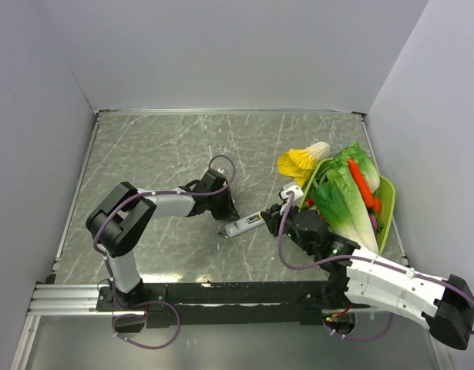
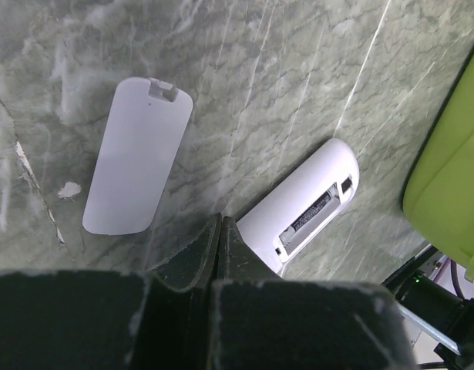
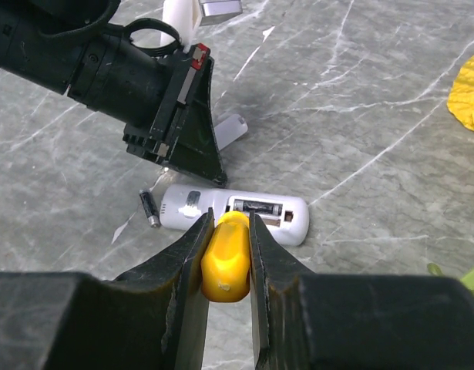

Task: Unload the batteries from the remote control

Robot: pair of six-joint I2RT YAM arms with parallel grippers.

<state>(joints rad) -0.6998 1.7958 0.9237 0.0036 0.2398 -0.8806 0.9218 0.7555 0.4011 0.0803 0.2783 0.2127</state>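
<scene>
Stick point(image 3: 225, 274) held over the open remote control point(image 3: 217, 202).

The right gripper point(image 3: 227, 231) is clamped tight on the yellow stick, and the tip of the stick is in the air, clear of the remote control. The remote control lies flat on the table point(image 1: 159, 146), about midway between the left and right edges and closer to the near edge. Its back is off. One battery point(image 3: 258, 206) sits inside the open slot. The other battery point(image 3: 149, 209) lies loose on the table, just past one end of the remote control. The left gripper point(image 2: 221, 227) has its fingers pressed together with nothing between them, tips down right beside the remote control. A flat white cover point(image 2: 136, 158) lies on the table near it. A green tray point(image 2: 445, 169) is by the right edge.
</scene>
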